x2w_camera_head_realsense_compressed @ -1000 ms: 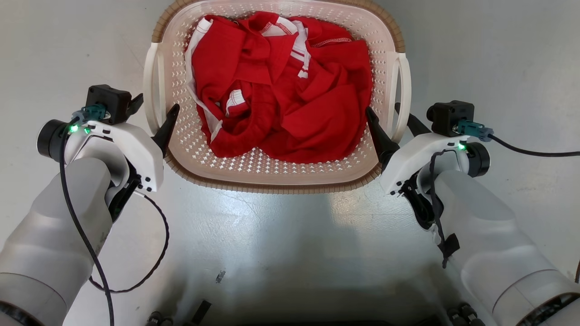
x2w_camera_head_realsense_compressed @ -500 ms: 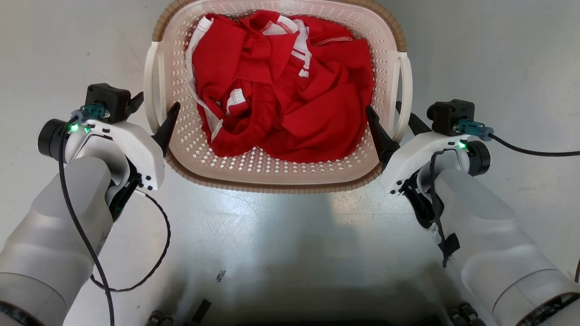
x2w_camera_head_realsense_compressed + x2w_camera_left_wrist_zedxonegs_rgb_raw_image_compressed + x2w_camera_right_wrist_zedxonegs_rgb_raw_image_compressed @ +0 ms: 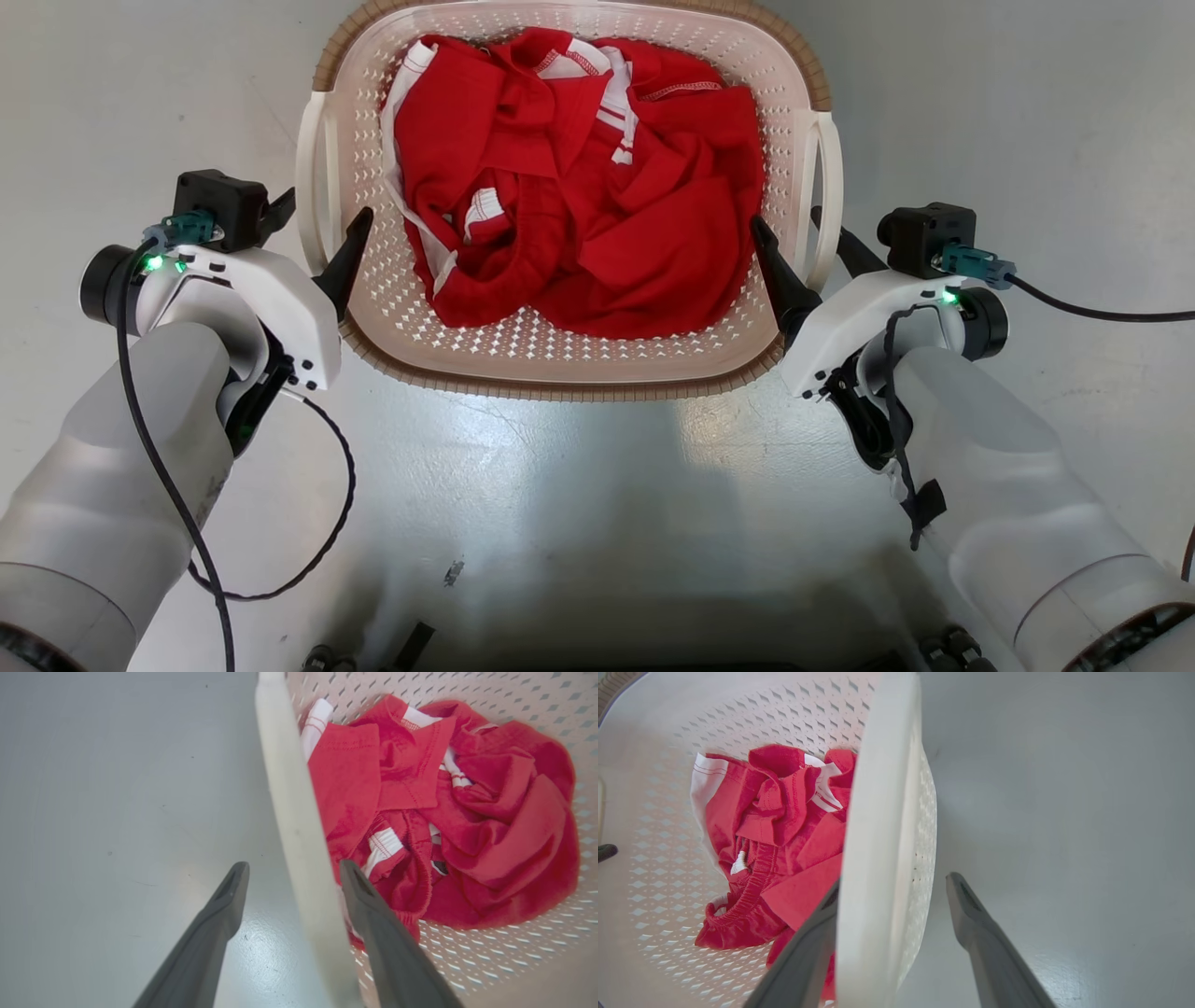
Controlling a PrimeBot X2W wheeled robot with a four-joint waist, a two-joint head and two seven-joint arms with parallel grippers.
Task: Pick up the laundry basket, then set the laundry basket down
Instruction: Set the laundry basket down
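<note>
The laundry basket, cream and perforated with a brown rim, stands on the grey floor and holds crumpled red clothes. My left gripper is open astride the basket's left white handle, one finger inside the basket and one outside. In the left wrist view that handle runs between the fingers of the left gripper. My right gripper is open astride the right handle. The right wrist view shows the handle inside the right gripper, hiding part of the inner finger.
Smooth grey floor surrounds the basket on all sides. A black cable trails right from my right wrist, and another loops beside my left forearm. Dark parts of my base show at the bottom edge.
Both grippers have crept slightly forward along the handles. Their jaws stay open and the basket rests in the same place.
</note>
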